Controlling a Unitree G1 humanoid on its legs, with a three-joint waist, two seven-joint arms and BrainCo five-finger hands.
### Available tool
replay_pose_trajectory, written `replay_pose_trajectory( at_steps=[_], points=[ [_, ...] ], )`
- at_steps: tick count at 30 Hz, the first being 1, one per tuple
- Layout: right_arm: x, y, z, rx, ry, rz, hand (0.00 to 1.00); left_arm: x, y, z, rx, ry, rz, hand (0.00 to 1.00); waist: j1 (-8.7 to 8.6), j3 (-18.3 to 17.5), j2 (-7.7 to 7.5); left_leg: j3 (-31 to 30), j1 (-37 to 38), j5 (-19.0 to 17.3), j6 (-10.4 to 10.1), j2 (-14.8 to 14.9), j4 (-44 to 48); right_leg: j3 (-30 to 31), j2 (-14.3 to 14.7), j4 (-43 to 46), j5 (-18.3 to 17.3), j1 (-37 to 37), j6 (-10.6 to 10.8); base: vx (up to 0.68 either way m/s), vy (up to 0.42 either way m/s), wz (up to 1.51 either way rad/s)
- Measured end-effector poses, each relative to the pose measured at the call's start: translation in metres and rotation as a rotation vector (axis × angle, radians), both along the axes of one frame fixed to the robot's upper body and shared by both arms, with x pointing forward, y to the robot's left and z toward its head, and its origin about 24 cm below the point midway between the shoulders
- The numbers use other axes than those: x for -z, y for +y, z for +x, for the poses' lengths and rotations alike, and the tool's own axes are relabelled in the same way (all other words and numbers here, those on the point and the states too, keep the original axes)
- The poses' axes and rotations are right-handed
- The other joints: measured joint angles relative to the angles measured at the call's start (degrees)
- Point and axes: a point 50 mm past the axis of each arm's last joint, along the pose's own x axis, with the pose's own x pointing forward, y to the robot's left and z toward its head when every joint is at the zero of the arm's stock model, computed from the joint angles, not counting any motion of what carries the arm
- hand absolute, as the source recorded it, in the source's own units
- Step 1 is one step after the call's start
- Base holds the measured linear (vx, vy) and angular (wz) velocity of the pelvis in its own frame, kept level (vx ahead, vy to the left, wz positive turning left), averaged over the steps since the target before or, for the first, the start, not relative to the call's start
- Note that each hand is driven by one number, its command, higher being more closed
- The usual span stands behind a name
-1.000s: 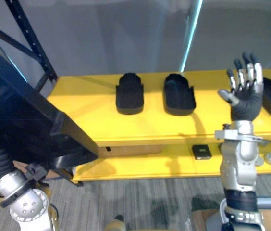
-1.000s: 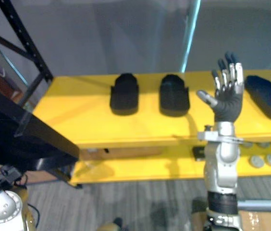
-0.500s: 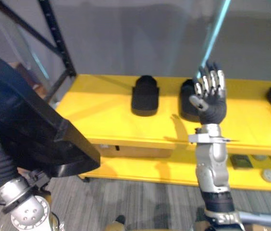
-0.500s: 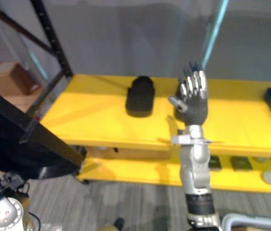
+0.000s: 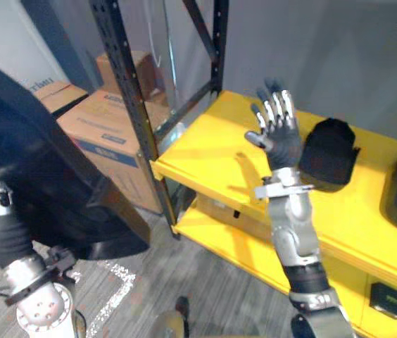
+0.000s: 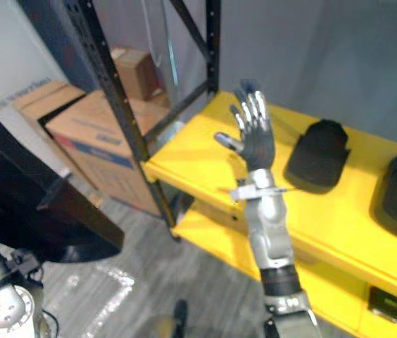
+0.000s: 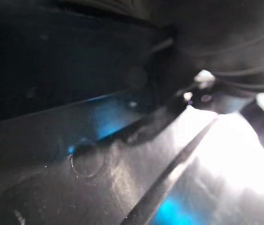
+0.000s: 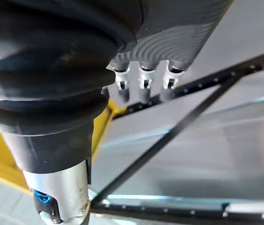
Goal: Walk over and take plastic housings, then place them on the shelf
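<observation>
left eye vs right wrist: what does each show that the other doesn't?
Left eye view: black housings lying on the yellow shelf, a large black housing above the left hand, cardboard boxes beside the rack. Right wrist view: the right hand with its ribbed cover close up, and diagonal braces past its fingers. Both: the right hand, open and empty, the yellow shelf, the rack.

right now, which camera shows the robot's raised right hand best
The right eye view: the silver-fingered right hand stands whole, fingers straight, thumb apart, clear against the yellow shelf. The left eye view shows much the same. The right wrist view gives its dark ribbed cover and finger bases from close behind.
</observation>
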Motion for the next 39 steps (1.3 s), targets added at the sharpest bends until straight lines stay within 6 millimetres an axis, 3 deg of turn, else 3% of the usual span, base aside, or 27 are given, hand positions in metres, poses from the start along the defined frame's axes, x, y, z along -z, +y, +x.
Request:
replay_pose_trajectory(
  at_steps=[3, 4, 6, 8, 9, 11, 14, 17, 21, 24, 26, 28, 29, 30, 32, 35, 39],
  points=[
    [0.001, -0.001, -0.002, 0.003, -0.001, -0.001, 0.0, 0.002, -0.001, 0.012, 0.042, -0.008, -0.034, 1.0, -2.25, 0.29, -0.36, 0.53, 0.76, 1.36, -1.31, 0.19, -1.16, 4.98, 2.19, -5.92, 0.57, -3.91, 0.48, 0.03, -0.097, 0.0],
    [0.001, -0.004, -0.006, 0.013, -0.008, 0.002, 0.0, 0.001, -0.002, 0.015, 0.052, -0.009, -0.03, 1.0, -2.76, 0.79, -1.79, 0.57, 0.79, 1.37, -1.9, -0.85, -0.54, 5.82, 1.92, -7.98, 3.52, -4.29, 2.28, 0.02, -0.156, 0.17],
    [0.004, -0.015, -0.01, 0.048, -0.003, -0.006, 0.0, 0.007, -0.007, 0.017, 0.071, 0.009, -0.059, 1.0, -3.35, 1.5, 0.12, 0.4, 0.78, 1.41, -2.73, 0.44, -0.46, 5.69, 3.3, -8.92, 3.35, -3.81, 2.79, 0.02, -0.156, 0.01],
    [0.01, -0.039, -0.021, 0.152, 0.005, -0.006, 0.0, 0.01, -0.009, 0.017, 0.076, 0.016, -0.075, 1.0, -3.65, 1.26, 2.66, 0.33, 0.91, 2.58, -4.39, 2.6, -2.95, 4.86, 6.17, -11.87, 4.17, -3.48, 1.81, 0.04, -0.148, -0.11],
    [0.01, -0.047, -0.024, 0.185, 0.003, -0.005, 0.0, 0.009, -0.009, 0.017, 0.08, 0.015, -0.071, 1.0, -3.91, 1.13, 2.85, 0.33, 1.17, 2.94, -4.69, 3.04, -3.72, 4.53, 6.71, -12.35, 4.39, -3.32, 1.64, 0.09, -0.148, -0.01],
    [0.005, -0.078, -0.039, 0.319, -0.031, 0.012, 0.0, 0.009, -0.01, 0.018, 0.098, 0.022, -0.054, 1.0, -5.19, 1.07, 2.79, 0.54, 2.65, 3.87, -5.39, 3.84, -6.02, 4.58, 8.03, -13.49, 4.73, -2.24, 1.33, 0.13, -0.125, -0.06],
    [-0.004, -0.107, -0.058, 0.477, -0.089, 0.032, 0.0, 0.011, -0.009, 0.023, 0.105, 0.043, -0.054, 1.0, -6.44, 1.04, 2.57, 2.04, 3.89, 3.95, -5.5, 3.68, -7.48, 5.91, 8.11, -14.55, 4.91, -2.27, 1.52, 0.11, -0.033, -0.18],
    [0.001, -0.125, -0.075, 0.594, -0.079, 0.025, 0.0, 0.011, -0.005, 0.032, 0.103, 0.068, -0.027, 1.0, -7.07, 0.92, 2.38, 3.55, 5.0, 3.94, -5.5, 3.37, -8.7, 7.04, 8.26, -15.6, 5.19, -2.15, 1.78, 0.07, -0.003, -0.24],
    [0.019, -0.164, -0.11, 0.926, 0.008, -0.028, 0.0, 0.004, 0.015, 0.062, 0.0, 0.165, 0.125, 1.0, -9.33, 0.91, 2.36, 5.01, 5.31, 3.68, -5.32, 2.94, -9.26, 8.18, 8.02, -16.5, 5.55, -2.72, 1.92, 0.04, 0.024, -0.15],
    [0.047, -0.196, -0.137, 1.154, 0.156, -0.042, 0.0, -0.011, 0.043, 0.081, -0.095, 0.207, 0.187, 1.0, -11.25, 0.89, 2.33, 6.87, 5.26, 3.22, -5.25, 2.95, -9.27, 10.09, 8.04, -16.42, 5.79, -4.33, 2.0, 0.01, 0.021, -0.33],
    [0.1, -0.219, -0.171, 1.32, 0.425, -0.014, 0.0, -0.038, 0.068, 0.1, -0.172, 0.209, 0.217, 1.0, -12.97, 0.82, 2.22, 8.43, 4.78, 2.89, -5.19, 2.92, -9.27, 12.01, 8.06, -16.39, 6.11, -5.78, 2.06, 0.0, 0.021, -0.35],
    [0.152, -0.224, -0.206, 1.414, 0.695, 0.038, 0.0, -0.063, 0.084, 0.114, -0.223, 0.196, 0.217, 1.0, -13.92, 0.8, 2.21, 9.83, 4.16, 2.79, -5.05, 2.9, -9.26, 13.19, 8.07, -16.24, 6.49, -7.4, 1.97, 0.02, 0.02, -0.36],
    [0.185, -0.22, -0.227, 1.451, 0.872, 0.09, 0.0, -0.078, 0.095, 0.121, -0.258, 0.199, 0.213, 1.0, -14.63, 0.8, 2.2, 10.89, 3.96, 2.77, -5.03, 2.86, -9.25, 14.61, 8.08, -16.27, 6.7, -8.52, 2.06, 0.02, 0.018, -0.42],
    [0.2, -0.216, -0.239, 1.464, 0.958, 0.115, 0.0, -0.083, 0.099, 0.125, -0.269, 0.209, 0.213, 1.0, -14.87, 0.8, 2.2, 11.59, 3.91, 2.76, -5.01, 2.84, -9.25, 15.44, 8.11, -16.31, 6.85, -9.02, 2.09, 0.02, 0.019, -0.48],
    [0.251, -0.196, -0.279, 1.452, 1.271, 0.182, 0.0, -0.097, 0.104, 0.143, -0.269, 0.267, 0.226, 1.0, -16.27, 0.82, 2.21, 13.26, 3.87, 2.56, -4.74, 2.74, -9.04, 17.33, 8.12, -16.16, 7.14, -10.25, 2.08, 0.03, 0.017, -0.39],
    [0.288, -0.172, -0.31, 1.351, 1.509, 0.257, 0.0, -0.1, 0.102, 0.167, -0.213, 0.359, 0.207, 1.0, -17.84, 1.71, 1.99, 14.72, 4.08, 1.7, -4.67, 3.09, -7.58, 18.99, 8.28, -15.93, 7.29, -10.51, 2.07, 0.02, 0.004, -0.28],
    [0.315, -0.143, -0.324, 1.184, 1.687, 0.326, 0.0, -0.112, 0.094, 0.187, -0.157, 0.425, 0.214, 1.0, -18.31, 5.48, 1.99, 15.18, 3.52, 0.86, -4.8, 3.58, -5.96, 20.18, 8.57, -14.99, 7.42, -11.51, 1.93, -0.03, 0.001, -0.14]
  ],
)
